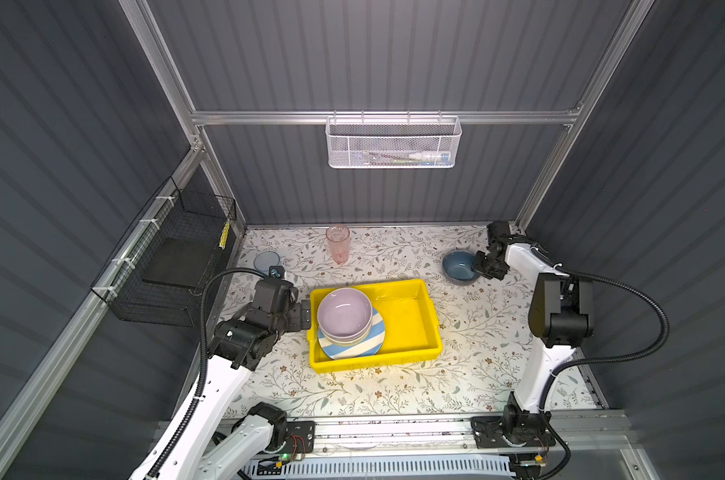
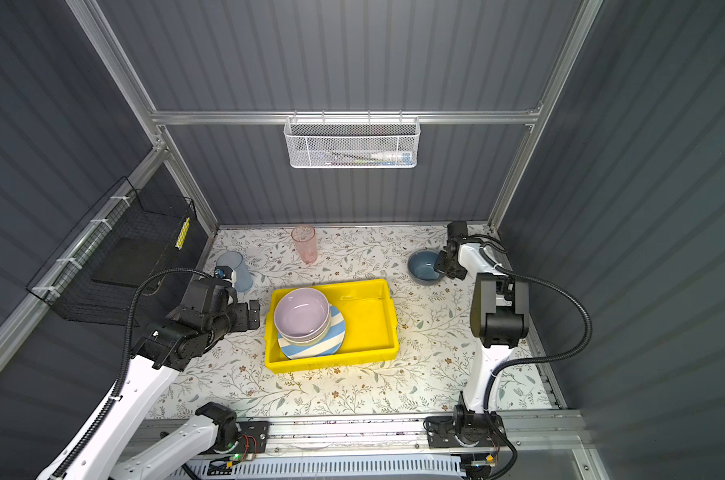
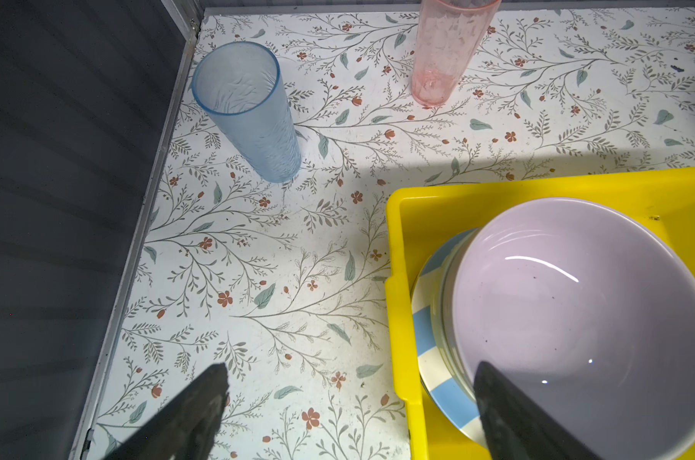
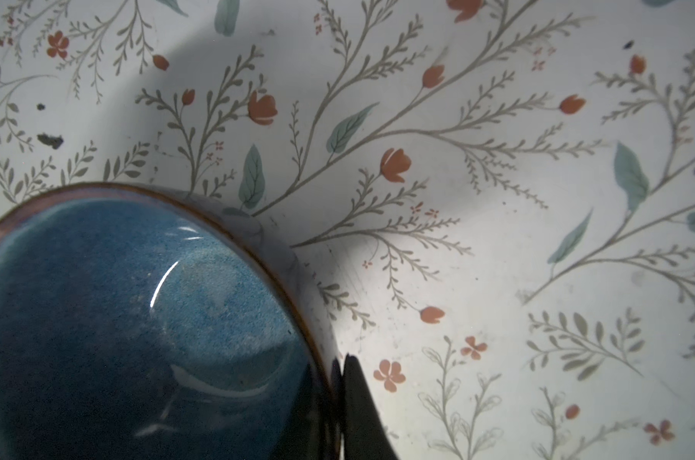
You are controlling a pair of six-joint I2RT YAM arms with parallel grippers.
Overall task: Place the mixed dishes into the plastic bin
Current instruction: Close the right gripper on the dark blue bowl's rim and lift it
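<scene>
The yellow plastic bin holds a lilac bowl nested in a pale bowl, on a blue-white striped plate. My left gripper is open and empty, straddling the bin's left wall. At the back right, my right gripper is shut on the rim of the blue bowl, which rests on the table. A pink tumbler and a blue tumbler stand upright at the back.
A black wire basket hangs on the left wall beside my left arm. A white mesh basket hangs high on the back wall. The bin's right half holds nothing. Grey walls close in the floral table.
</scene>
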